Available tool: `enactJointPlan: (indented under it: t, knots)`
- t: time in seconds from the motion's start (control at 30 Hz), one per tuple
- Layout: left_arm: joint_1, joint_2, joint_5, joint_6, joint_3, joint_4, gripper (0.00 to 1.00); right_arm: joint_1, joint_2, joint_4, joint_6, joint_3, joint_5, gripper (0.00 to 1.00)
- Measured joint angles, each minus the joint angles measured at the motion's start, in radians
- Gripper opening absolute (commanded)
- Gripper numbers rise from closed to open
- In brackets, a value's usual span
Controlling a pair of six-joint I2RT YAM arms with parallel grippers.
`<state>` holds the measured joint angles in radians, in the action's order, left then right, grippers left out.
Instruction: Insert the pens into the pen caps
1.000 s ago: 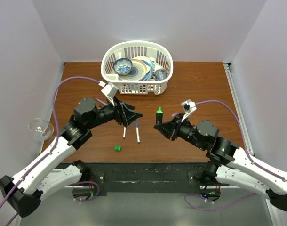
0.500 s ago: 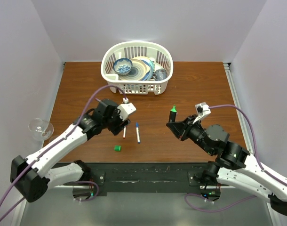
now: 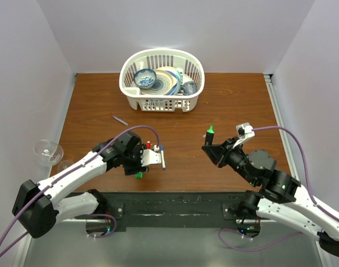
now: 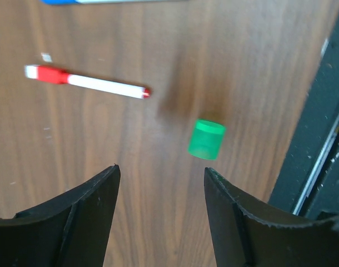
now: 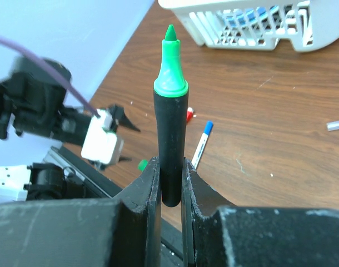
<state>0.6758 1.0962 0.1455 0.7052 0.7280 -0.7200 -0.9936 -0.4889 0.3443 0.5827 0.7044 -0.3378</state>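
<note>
My right gripper (image 3: pixel 212 147) is shut on the black marker (image 3: pixel 209 137), held upright with its green tip up; in the right wrist view the marker (image 5: pixel 170 128) stands between my shut fingers (image 5: pixel 170 167). My left gripper (image 3: pixel 137 167) is open and points down, just above the table. The green cap (image 4: pixel 206 139) lies on its side just beyond the open jaws (image 4: pixel 161 172); it also shows in the top view (image 3: pixel 139 174). A white pen with a red end (image 4: pixel 86 82) and a white pen with a blue end (image 3: pixel 162 156) lie side by side beyond the cap.
A white basket (image 3: pixel 130 89) with bowls and plates stands at the back of the table. A small grey-purple stick (image 3: pixel 120 120) lies left of centre. A glass bowl (image 3: pixel 48 151) sits off the table's left edge. The black front rail (image 4: pixel 319 139) runs in front of the green cap.
My left gripper has swung back toward the near edge and turned down over the green cap. My right gripper has moved right, still holding the marker.
</note>
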Motion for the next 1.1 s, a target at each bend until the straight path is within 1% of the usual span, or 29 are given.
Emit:
enactJointPlan:
  t: [0.17, 0.5, 0.73, 1.1]
  knots:
    - [0.013, 0.018, 0.015, 0.043, -0.052, 0.001, 0.68, 0.000, 0.035, 0.001, 0.000, 0.000, -0.022, 0.00]
    - [0.060, 0.146, -0.018, 0.047, -0.056, 0.061, 0.65, 0.000, 0.049, 0.007, -0.002, 0.000, -0.048, 0.00]
    - [0.063, 0.163, 0.004, 0.047, -0.056, 0.067, 0.65, 0.000, 0.082, 0.030, -0.008, 0.000, -0.074, 0.00]
    - [0.064, 0.186, 0.029, 0.039, -0.057, 0.069, 0.63, 0.000, 0.087, 0.055, -0.016, 0.000, -0.092, 0.00]
